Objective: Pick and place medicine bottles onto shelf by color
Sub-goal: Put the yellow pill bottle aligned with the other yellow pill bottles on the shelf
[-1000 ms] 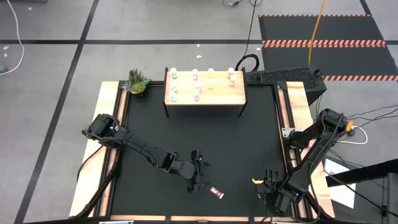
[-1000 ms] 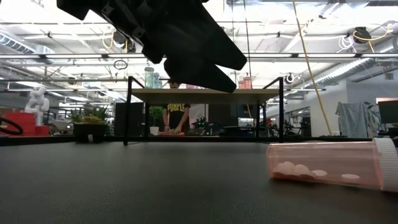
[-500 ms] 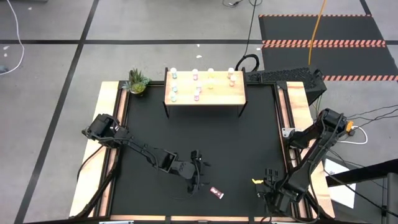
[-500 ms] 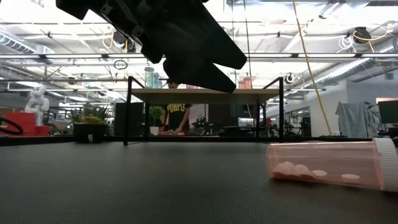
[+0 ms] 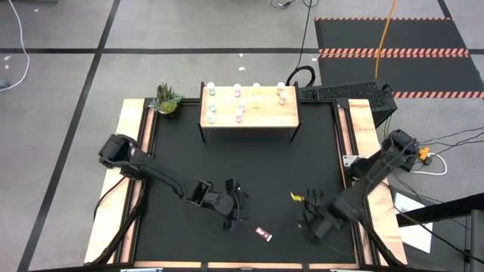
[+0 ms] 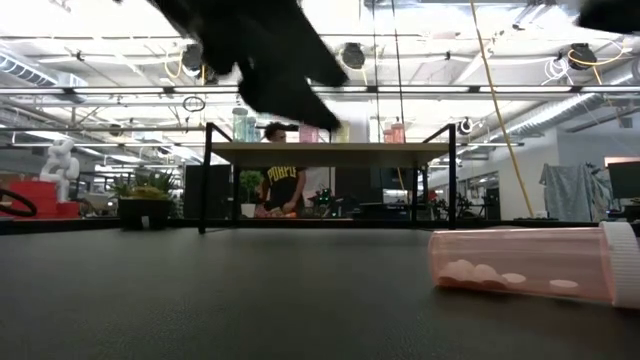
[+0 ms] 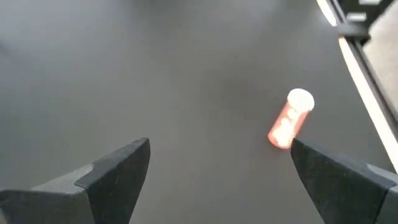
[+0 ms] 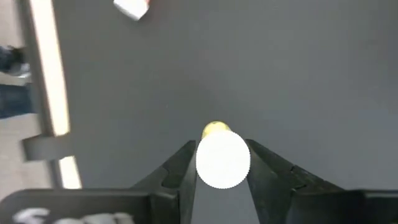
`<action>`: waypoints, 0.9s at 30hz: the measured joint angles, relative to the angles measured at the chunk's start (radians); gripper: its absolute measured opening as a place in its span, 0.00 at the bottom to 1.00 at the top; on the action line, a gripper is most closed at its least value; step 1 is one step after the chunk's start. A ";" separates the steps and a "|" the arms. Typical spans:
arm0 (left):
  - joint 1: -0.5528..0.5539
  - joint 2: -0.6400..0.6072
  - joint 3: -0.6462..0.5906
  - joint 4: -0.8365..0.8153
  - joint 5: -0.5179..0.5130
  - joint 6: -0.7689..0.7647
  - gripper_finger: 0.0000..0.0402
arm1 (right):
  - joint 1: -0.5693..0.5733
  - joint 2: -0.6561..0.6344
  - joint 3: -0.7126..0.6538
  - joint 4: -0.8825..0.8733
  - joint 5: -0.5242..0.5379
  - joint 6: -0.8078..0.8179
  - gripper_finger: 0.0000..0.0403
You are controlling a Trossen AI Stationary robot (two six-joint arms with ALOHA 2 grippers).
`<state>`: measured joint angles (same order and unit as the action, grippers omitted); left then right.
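Most of the sorting looks done: the wooden shelf [image 5: 249, 113], in the upper middle of the high view, already carries about eight small medicine bottles [image 5: 240, 110], set in loose columns that seem to run bluish at its left, then pink, yellow and pink again at its right, though the tints are too small to read with certainty. Two bottles appear to be left. A pink bottle [image 5: 263, 234] lies on its side on the black table mat [image 5: 302, 174] in the lower middle of the high view; the low view shows it at the right edge with a white cap and pale tablets inside. The left gripper [image 5: 233, 210] hangs just to the upper left of it with its jaws spread wide and nothing between them, and in the left wrist view the pink bottle sits ahead, near one of the two fingers [image 7: 115, 177]. The right gripper [image 8: 222, 163], at the lower right of the high view, has its jaws narrowed onto a yellow bottle [image 8: 222, 159] whose round white cap fills the gap between them. That one likely goes to the yellow column next, with the pink one to follow
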<state>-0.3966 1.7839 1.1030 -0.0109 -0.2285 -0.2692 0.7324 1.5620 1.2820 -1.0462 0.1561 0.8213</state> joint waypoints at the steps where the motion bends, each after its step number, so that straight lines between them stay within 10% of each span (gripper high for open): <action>1: 0.003 -0.023 0.000 -0.021 -0.012 0.000 0.97 | -0.042 0.000 0.027 -0.028 0.000 -0.051 0.27; 19: 0.093 -0.388 0.001 -0.359 -0.300 -0.156 0.97 | -0.936 0.038 0.472 -0.098 -0.110 -0.873 0.28; 27: 0.141 -0.392 0.000 -0.366 -0.304 -0.156 0.97 | -1.090 0.266 0.764 -0.184 -0.156 -1.071 0.28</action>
<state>-0.2552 1.3918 1.1034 -0.3770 -0.5327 -0.4249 -0.3581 1.8283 2.0455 -1.2307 -0.0004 -0.2492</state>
